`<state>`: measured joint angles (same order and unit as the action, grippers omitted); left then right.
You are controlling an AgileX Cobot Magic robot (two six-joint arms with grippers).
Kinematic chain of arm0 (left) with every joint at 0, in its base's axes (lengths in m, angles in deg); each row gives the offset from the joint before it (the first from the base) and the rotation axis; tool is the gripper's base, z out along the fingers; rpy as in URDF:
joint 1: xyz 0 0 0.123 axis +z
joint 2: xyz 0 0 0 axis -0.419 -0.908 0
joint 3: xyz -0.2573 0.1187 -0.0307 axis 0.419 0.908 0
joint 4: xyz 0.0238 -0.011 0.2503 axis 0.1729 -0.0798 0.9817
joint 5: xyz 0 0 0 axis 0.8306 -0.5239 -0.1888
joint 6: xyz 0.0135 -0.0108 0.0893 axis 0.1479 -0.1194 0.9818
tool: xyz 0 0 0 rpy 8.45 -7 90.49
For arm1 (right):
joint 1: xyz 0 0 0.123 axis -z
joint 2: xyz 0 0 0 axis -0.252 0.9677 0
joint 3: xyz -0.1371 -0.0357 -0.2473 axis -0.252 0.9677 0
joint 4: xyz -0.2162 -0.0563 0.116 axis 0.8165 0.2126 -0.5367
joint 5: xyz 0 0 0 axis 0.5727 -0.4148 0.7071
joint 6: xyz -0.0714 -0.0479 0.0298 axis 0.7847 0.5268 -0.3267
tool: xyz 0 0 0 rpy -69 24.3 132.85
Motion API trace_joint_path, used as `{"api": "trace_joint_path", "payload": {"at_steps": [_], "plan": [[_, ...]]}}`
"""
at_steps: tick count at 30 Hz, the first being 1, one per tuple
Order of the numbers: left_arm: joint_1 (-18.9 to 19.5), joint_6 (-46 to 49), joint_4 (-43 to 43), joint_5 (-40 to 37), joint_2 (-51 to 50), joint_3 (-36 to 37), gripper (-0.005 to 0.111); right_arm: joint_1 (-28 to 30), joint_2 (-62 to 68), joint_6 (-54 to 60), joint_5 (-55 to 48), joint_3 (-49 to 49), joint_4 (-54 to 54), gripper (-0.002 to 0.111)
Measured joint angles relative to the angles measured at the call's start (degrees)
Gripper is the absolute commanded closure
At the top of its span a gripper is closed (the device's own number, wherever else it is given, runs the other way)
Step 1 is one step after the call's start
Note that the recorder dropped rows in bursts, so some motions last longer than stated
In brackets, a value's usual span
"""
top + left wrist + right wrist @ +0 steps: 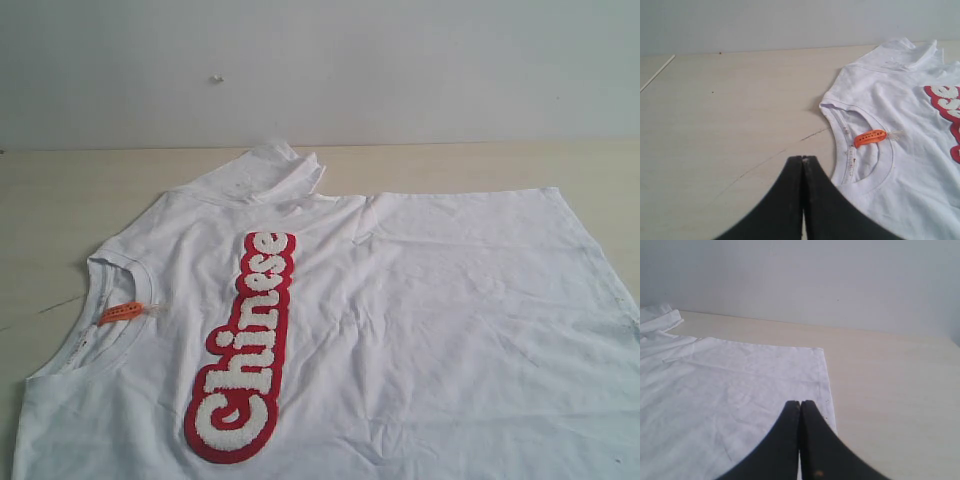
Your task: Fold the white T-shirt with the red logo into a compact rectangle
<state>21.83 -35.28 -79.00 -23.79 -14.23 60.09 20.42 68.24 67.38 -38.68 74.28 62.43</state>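
The white T-shirt [420,320] lies spread flat on the wooden table, collar to the left and hem to the right. Its red logo [245,345] runs as a strip spelling "Chinese". An orange neck tag [121,312] sits inside the ribbed collar. The far sleeve [270,170] is bunched at the back. Neither gripper shows in the exterior view. My left gripper [803,159] is shut and empty, above bare table just beside the collar [860,182]. My right gripper [800,403] is shut and empty, over the shirt near its hem edge [826,380].
The light wooden table [60,200] runs back to a plain pale wall [400,70]. Bare tabletop lies left of the collar [715,110] and right of the hem [890,390]. A thin white rod [657,72] lies at the far left of the table.
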Motion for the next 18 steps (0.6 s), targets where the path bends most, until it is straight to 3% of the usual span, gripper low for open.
{"api": "trace_joint_path", "payload": {"at_steps": [8, 10, 15, 18], "plan": [[0.00, -0.28, -2.16, 2.22, 0.00, 0.00, 0.107, 0.00, 0.00, 0.00, 0.00, 0.00, 0.00, 0.108], [0.00, -1.41, -6.12, 4.17, 0.00, 0.00, 0.107, 0.00, 0.00, 0.00, 0.00, 0.00, 0.00, 0.108], [0.00, -4.31, -26.83, 11.08, 0.00, 0.00, 0.107, 0.00, 0.00, 0.00, 0.00, 0.00, 0.00, 0.108], [0.00, -4.55, -29.11, 11.87, 0.00, 0.00, 0.107, 0.00, 0.00, 0.00, 0.00, 0.00, 0.00, 0.108]]}}
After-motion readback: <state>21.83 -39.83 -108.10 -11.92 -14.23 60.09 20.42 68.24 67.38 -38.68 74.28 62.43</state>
